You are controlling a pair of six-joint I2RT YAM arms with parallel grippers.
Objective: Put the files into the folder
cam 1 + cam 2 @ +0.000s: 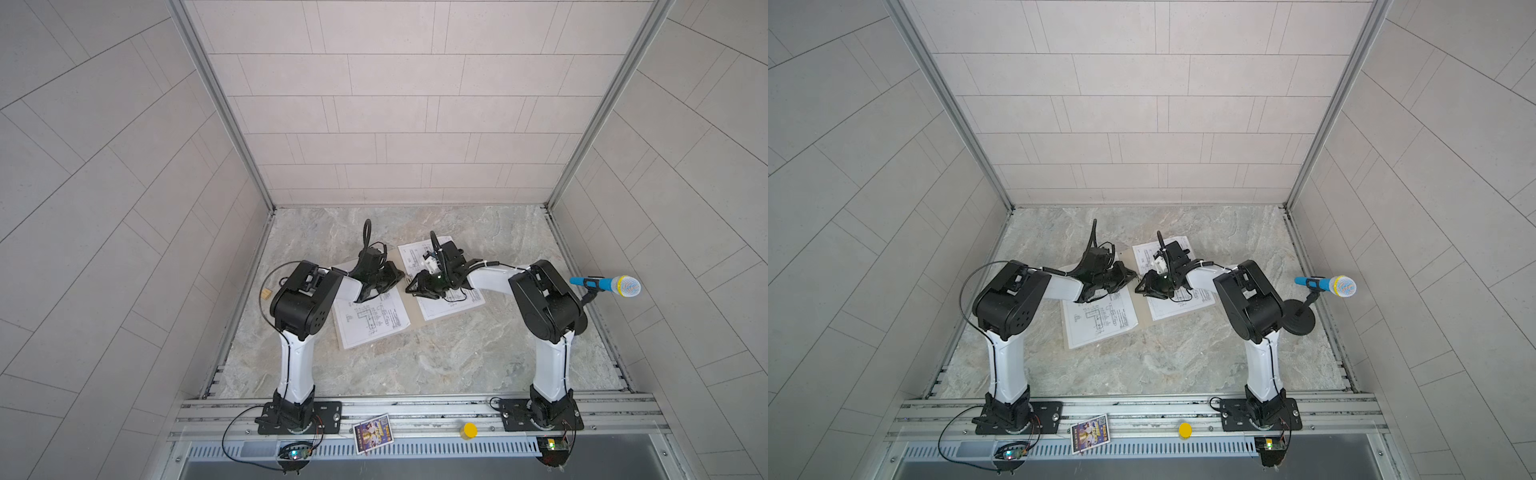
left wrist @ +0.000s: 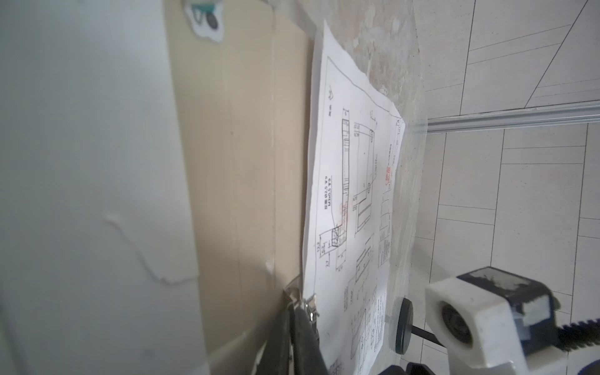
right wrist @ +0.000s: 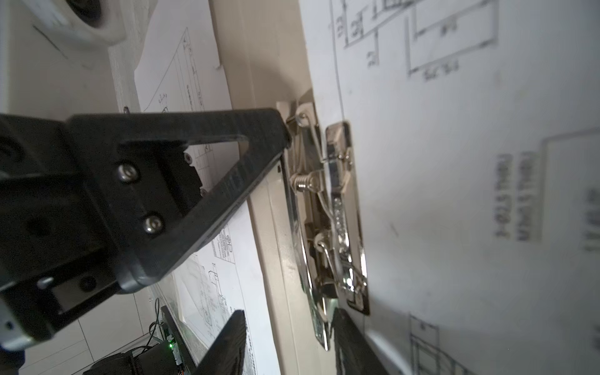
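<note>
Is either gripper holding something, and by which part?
Nothing is clearly held. The left gripper is shut, its tip against one end of the silver metal clip of the tan cardboard folder; the right gripper stands open astride the other end.

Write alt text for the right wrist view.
A silver spring clip on the tan folder spine fills the middle, printed sheets either side. The shut left end effector is at one clip end; the open right end effector straddles the other.
</note>
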